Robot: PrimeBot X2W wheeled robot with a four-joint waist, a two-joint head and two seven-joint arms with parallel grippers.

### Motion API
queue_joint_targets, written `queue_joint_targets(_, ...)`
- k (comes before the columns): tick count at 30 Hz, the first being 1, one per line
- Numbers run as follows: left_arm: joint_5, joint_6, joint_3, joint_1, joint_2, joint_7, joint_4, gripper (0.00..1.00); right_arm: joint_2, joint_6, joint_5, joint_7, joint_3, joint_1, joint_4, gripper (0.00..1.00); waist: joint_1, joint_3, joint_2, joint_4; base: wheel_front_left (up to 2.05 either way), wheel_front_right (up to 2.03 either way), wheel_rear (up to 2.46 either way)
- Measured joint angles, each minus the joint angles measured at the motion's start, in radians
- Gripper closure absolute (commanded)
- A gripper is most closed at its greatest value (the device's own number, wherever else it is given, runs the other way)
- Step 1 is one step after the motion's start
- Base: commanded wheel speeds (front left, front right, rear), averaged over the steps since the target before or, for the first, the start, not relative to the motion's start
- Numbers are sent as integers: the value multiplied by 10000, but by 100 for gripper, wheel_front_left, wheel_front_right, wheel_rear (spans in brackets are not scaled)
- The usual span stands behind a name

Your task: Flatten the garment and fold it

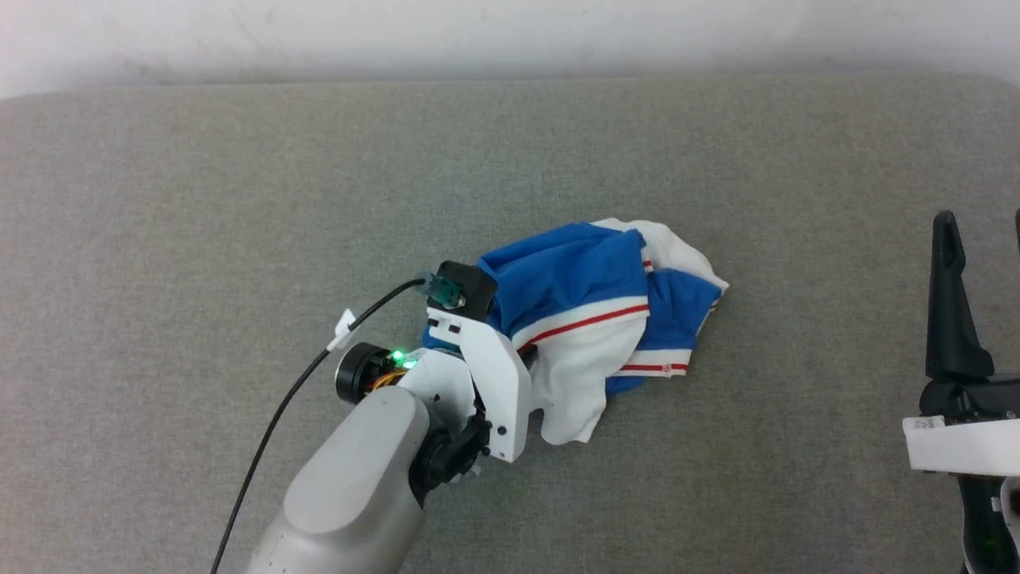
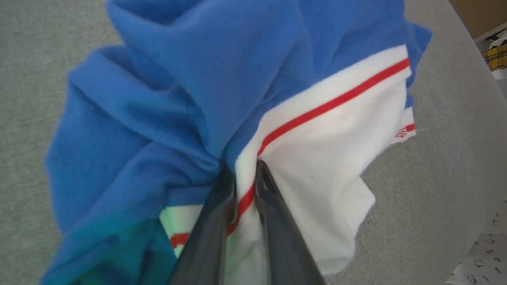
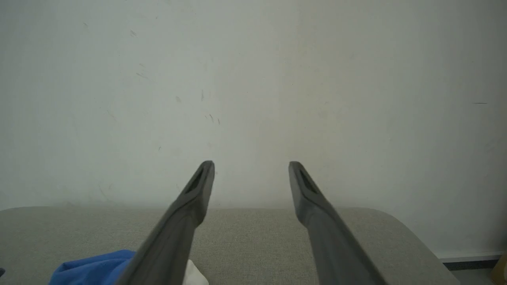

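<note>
Since the left gripper (image 2: 241,171) has only a thin fold of the red-striped trim (image 2: 328,105) between its fingertips, the main risk is that the pinch slips off on any pull and the jersey T-shirt (image 1: 590,307) drops back into the same heap, nothing flattened. Second risk: the cloth is bunched in many layers, blue over white, so a lift from this point likely drags the whole wad across the grey padded surface (image 1: 239,199) rather than opening it, and a sleeve or hem could stay tucked inside. Third: the black cable (image 1: 279,399) off the left wrist runs close to the pile and could snag cloth on a backward sweep. The T-shirt sits crumpled near the middle of the surface, a bit right of centre in the head view, no lettering readable. Left arm pose: pale forearm (image 1: 358,478) rises from the bottom edge, wrist bent down and toward the robot's right, fingers set low into the pile's left side, tips hidden by blue cloth in the head view. In the left wrist view the two dark fingers stand almost together, clamped on the white-and-red fold. Right gripper (image 3: 251,168) is well apart from the T-shirt at the right edge, pointing toward the pale wall (image 3: 253,79), fingers spread wide, holding nothing.
</note>
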Motion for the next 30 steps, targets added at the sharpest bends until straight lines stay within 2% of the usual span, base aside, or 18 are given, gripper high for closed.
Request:
queue_joint_targets(1, 2, 0, 6, 1, -35, -230, 35, 0, 0, 0, 2, 0, -8, 0, 42, 0, 1, 39, 0, 18, 0, 0, 0)
queue_joint_targets(5, 8, -4, 107, 72, -142, -1197, -102, 0, 0, 0, 17, 0, -54, 0, 107, 0, 0, 16, 0, 165, 0, 0, 0)
queue_joint_targets(10, -92, 35, 819, 130, -23, -2326, -1446, 0, 0, 0, 15, 23, -125, 22, 142, 0, -2, -340, 0, 396, 0, 0, 0)
queue_joint_targets(13, -180, 412, 1584, 341, 278, -3051, -2830, 0, 0, 0, 33, 84, -155, 121, 167, 0, -3, -627, 0, 523, 0, 0, 0)
queue_joint_targets(16, 127, 1045, 2508, 891, 926, -4061, -4169, 0, 0, 0, 71, 84, -209, 299, 242, 0, -3, -927, 0, 611, 0, 0, 0)
queue_joint_targets(19, 387, 1423, 3290, 1759, 1519, -5047, -5323, 0, 2, 0, 167, 77, -297, 550, 305, 0, -4, -1210, 0, 664, 0, 0, 0)
queue_joint_targets(23, 740, 1607, 3774, 3605, 2000, -6101, -6291, 0, 2, 0, 278, 75, -399, 982, 441, 0, -4, -1520, 0, 693, 0, 0, 0)
queue_joint_targets(30, 1948, 2228, 3655, 6610, 2291, -7189, -6510, 0, 0, 0, 456, 75, -621, 1686, 669, 0, -5, -1767, 0, 729, 0, 0, 0)
